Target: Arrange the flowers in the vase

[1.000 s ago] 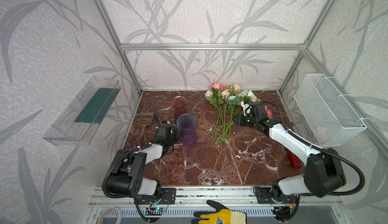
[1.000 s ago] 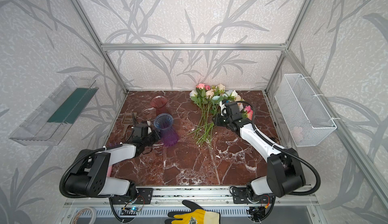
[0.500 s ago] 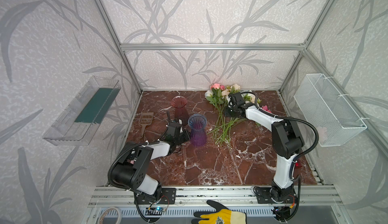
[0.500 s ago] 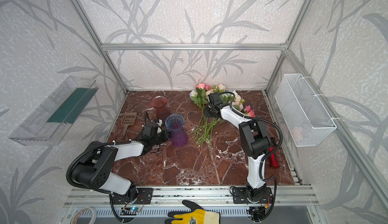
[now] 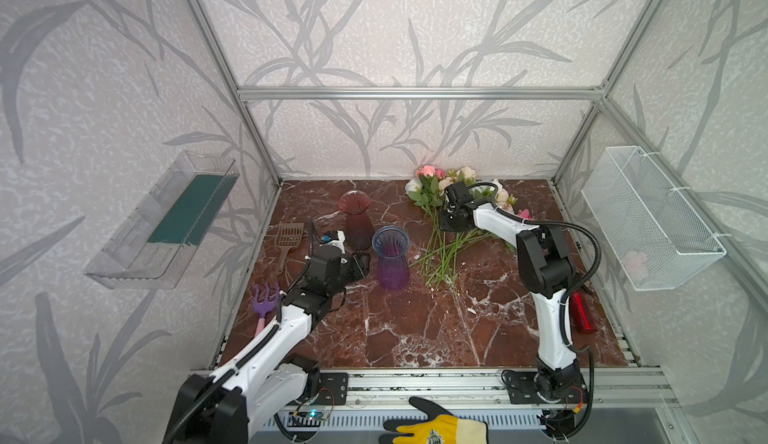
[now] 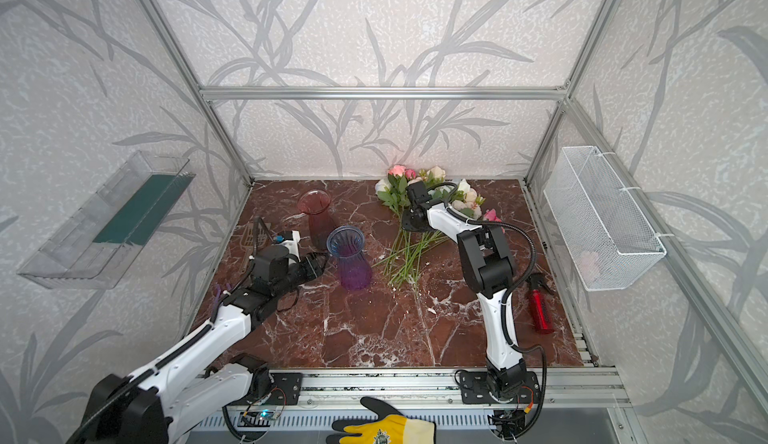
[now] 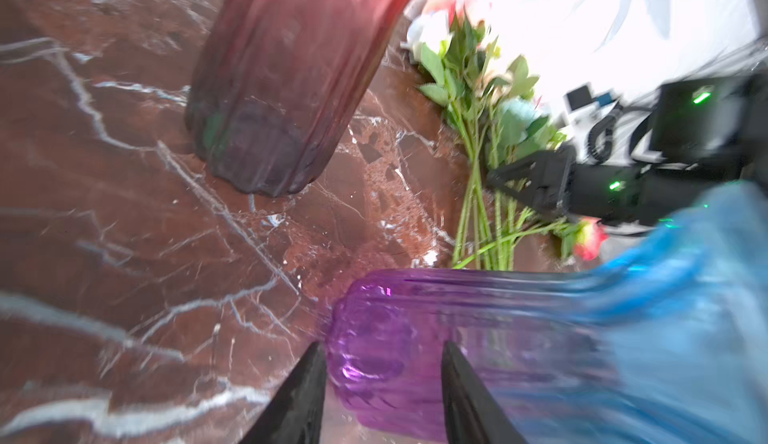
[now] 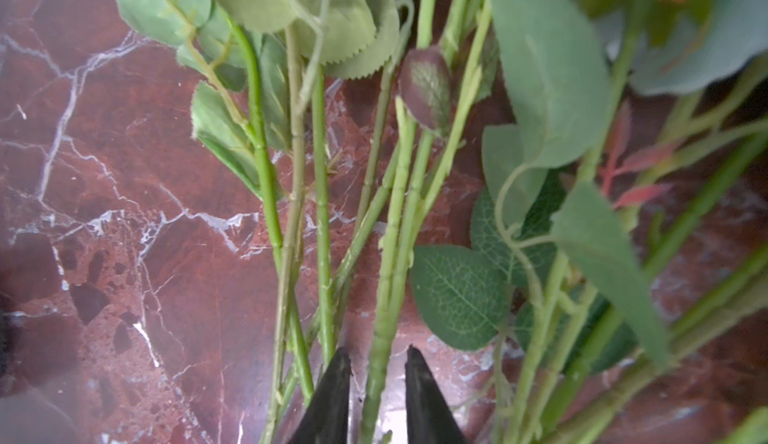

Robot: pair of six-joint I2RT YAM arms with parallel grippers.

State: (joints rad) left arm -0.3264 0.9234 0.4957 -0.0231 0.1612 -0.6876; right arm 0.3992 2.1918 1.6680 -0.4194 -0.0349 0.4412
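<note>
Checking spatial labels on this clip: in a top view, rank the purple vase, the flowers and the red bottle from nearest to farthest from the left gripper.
Measured from the left gripper:
1. Purple vase, just beyond the fingertips, mid-table.
2. Flowers, lying flat past the vase, toward the back wall.
3. Red bottle, at the table's right edge.

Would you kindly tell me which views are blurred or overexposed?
Left wrist view: motion-smeared, purple vase and red vase streaked, wall behind the flowers blown out white. Right wrist view: stems sharp, nearest leaves soft. Both top views: sharp, evenly lit.
</note>
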